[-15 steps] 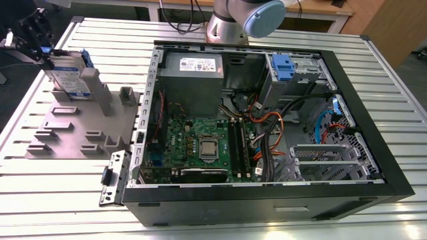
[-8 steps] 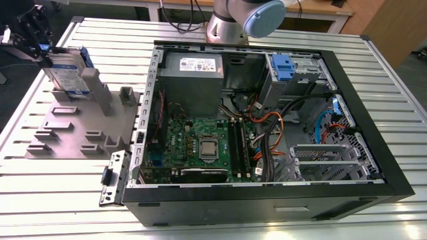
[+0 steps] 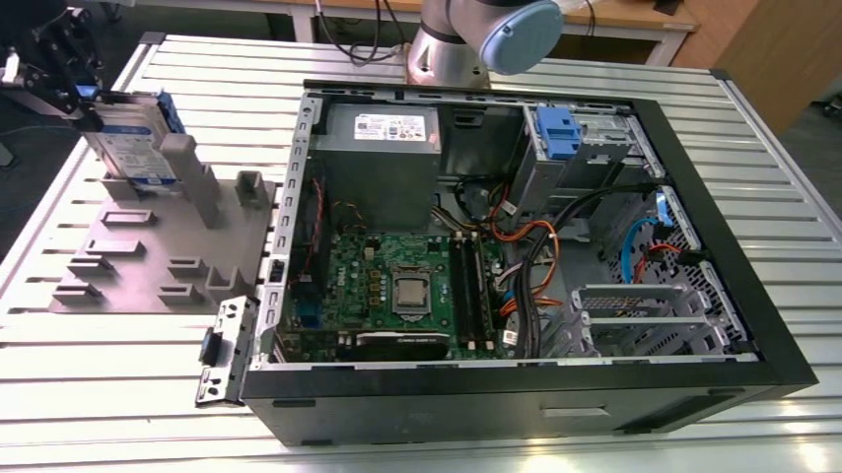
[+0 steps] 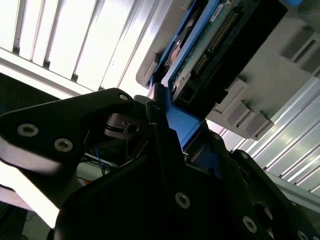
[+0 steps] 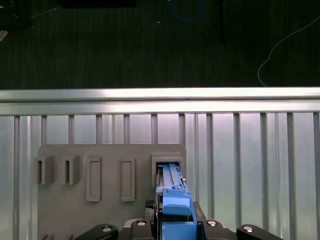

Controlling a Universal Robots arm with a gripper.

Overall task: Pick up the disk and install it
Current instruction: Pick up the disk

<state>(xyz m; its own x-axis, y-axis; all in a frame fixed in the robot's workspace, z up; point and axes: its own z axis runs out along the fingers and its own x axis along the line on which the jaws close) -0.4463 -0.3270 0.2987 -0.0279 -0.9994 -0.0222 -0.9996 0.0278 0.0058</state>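
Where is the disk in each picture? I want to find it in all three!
Exterior view: the disk stands upright in the grey holder, at the exterior view's far left.
Second wrist view: the disk is close up, circuit-board side showing, against the holder.
First wrist view: the disk is seen edge-on, blue frame showing, in the holder's end slot.
Shared landmark: the grey holder.

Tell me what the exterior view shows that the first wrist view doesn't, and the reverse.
Exterior view's extras: the open black computer case with its green motherboard. First wrist view's extras: a blue cable and a white cable on dark floor. Shared: the silver metal disk with a blue plastic frame, standing in the grey slotted holder on the ribbed aluminium table, with the gripper shut on it.
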